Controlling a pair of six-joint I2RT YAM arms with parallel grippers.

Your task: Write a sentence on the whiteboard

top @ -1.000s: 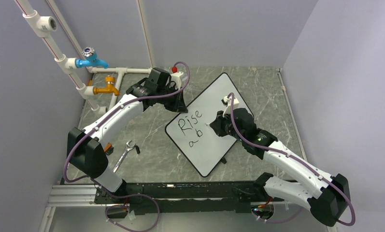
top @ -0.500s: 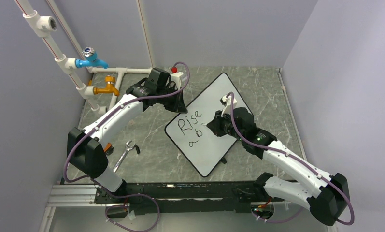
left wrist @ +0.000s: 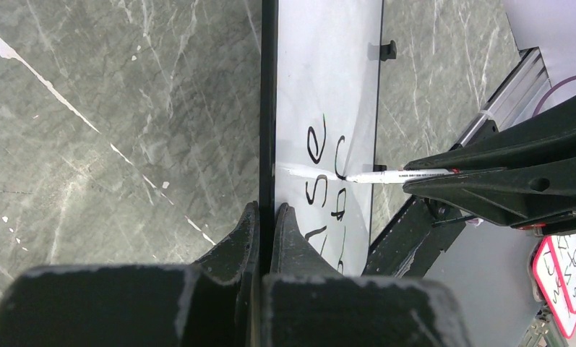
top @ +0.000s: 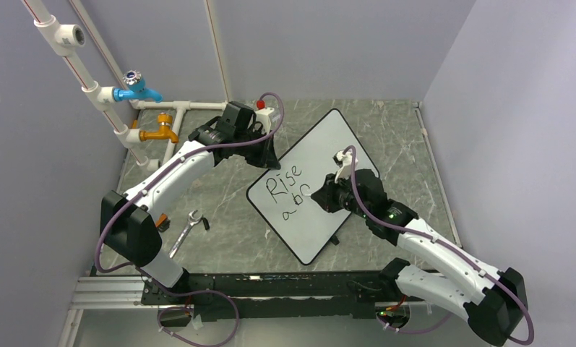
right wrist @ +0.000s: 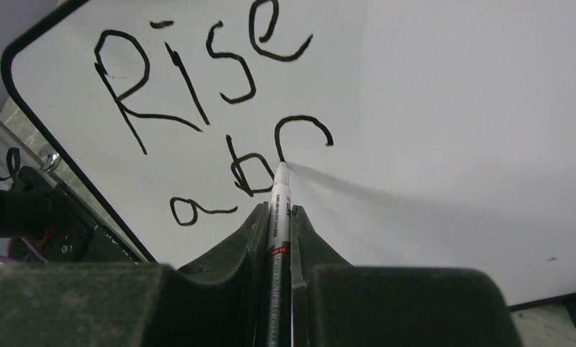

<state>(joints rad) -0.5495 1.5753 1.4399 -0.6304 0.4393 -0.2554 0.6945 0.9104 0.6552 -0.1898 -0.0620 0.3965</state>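
The whiteboard (top: 321, 152) lies slanted on the grey table, white with a thin black rim. Black letters of the sentence (top: 285, 189) read "Rise" with "ab" and a fresh curved stroke below; they show clearly in the right wrist view (right wrist: 198, 79). My left gripper (top: 272, 157) is shut on the board's far left rim (left wrist: 267, 144), one finger on each side (left wrist: 267, 217). My right gripper (top: 321, 194) is shut on a white marker (right wrist: 280, 195), whose tip touches the board at the foot of the curved stroke. The left wrist view shows the marker (left wrist: 393, 175) from the side.
A wrench (top: 184, 231) lies left of the board near the left arm. White pipes with a blue tap (top: 136, 88) and a yellow tap (top: 160, 132) stand at the back left. A small red-rimmed card (left wrist: 559, 278) is at the left wrist view's edge.
My right gripper has moved toward the near edge with the marker, and a new curved stroke has appeared after "ab". The left gripper has stayed on the rim.
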